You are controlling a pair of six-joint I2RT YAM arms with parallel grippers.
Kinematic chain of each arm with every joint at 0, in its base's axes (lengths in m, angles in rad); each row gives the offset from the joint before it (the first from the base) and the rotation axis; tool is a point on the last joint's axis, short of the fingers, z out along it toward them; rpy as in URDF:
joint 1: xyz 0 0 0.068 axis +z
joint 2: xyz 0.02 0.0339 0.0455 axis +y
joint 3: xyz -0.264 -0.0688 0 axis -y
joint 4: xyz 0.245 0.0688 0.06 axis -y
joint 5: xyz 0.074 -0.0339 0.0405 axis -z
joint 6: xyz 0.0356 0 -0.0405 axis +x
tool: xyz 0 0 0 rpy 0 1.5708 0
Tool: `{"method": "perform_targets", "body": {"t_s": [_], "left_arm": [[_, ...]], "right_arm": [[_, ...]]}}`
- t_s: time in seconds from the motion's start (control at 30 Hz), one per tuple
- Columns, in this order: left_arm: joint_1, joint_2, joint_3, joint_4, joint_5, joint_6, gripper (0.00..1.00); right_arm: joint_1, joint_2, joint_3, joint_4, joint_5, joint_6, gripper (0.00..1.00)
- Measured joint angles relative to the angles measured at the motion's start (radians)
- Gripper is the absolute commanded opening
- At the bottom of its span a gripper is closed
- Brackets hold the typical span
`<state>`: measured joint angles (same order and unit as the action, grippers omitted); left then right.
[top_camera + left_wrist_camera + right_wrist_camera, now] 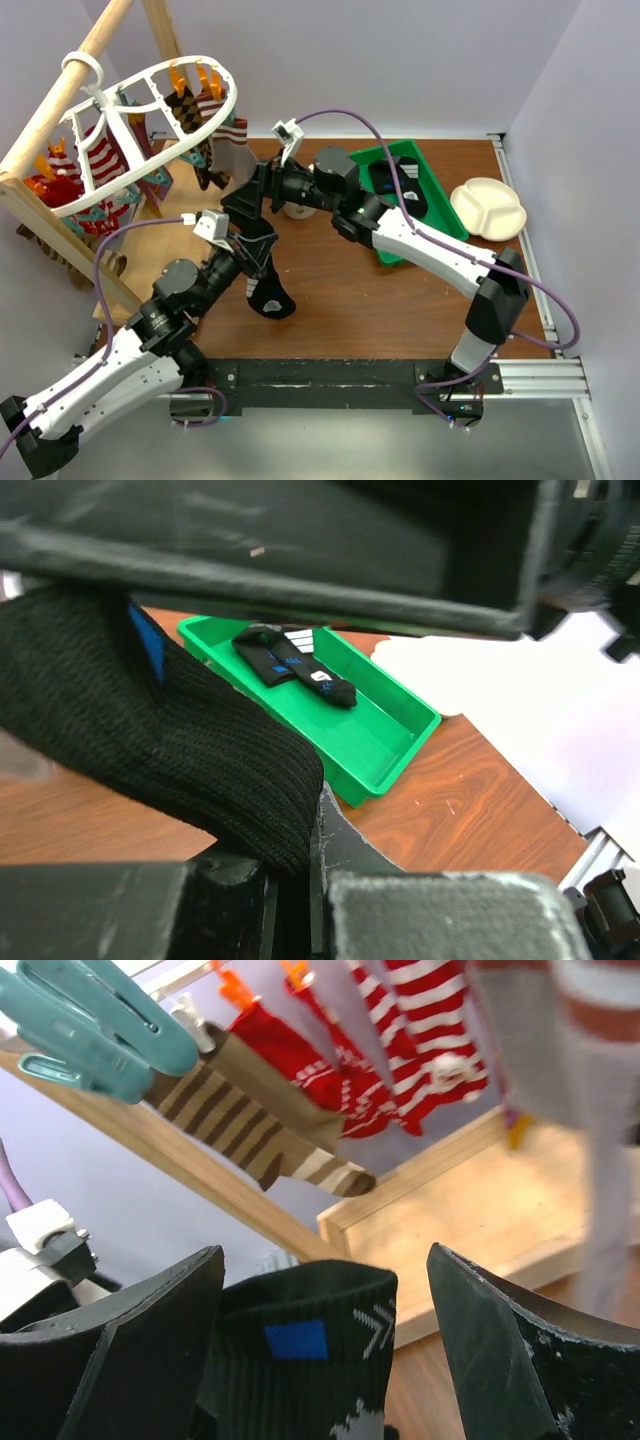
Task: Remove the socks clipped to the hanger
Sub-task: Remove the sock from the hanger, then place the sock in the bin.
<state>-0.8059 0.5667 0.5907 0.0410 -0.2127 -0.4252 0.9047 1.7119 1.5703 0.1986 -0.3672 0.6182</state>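
We see the left fingers (420,910) clenched on a black sock (265,285), which is held over the table (360,300) just near and right of the hanger (233,98). The right fingers (150,1350) stand released, spread to either side of the sock's cuff without touching it. The hanger hangs from a wooden pole (40,130) at the far left, with red-and-white striped socks (100,155) and a brown striped sock (250,1130) clipped to it. A second black sock (295,665) lies in the green tray (380,770) at the far right.

A pale sock (604,1160) is blurred, cut off at the top.
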Motion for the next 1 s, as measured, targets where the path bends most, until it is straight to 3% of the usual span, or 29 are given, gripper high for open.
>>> {"method": "perform_targets", "body": {"t_s": [0.2, 0.5, 0.63, 0.8, 1.0], "left_arm": [[0.0, 0.056, 0.0, 0.034, 0.044, 0.001, 0.0], [0.0, 0.212, 0.055, 0.109, 0.135, 0.002, 0.0], [-0.031, 0.299, 0.122, 0.138, 0.146, 0.015, 0.0], [-0.151, 0.416, 0.226, 0.167, 0.111, 0.061, 0.0], [-0.172, 0.589, 0.379, 0.21, 0.101, 0.089, 0.0]], "right_arm": [[-0.001, -0.116, -0.078, -0.062, 0.141, -0.052, 0.89], [-0.001, -0.352, -0.216, -0.191, 0.483, -0.149, 0.91], [-0.002, -0.463, -0.273, -0.245, 0.626, -0.182, 0.92], [-0.002, -0.566, -0.314, -0.295, 0.756, -0.212, 0.92], [-0.002, -0.676, -0.351, -0.373, 0.872, -0.223, 0.92]]}}
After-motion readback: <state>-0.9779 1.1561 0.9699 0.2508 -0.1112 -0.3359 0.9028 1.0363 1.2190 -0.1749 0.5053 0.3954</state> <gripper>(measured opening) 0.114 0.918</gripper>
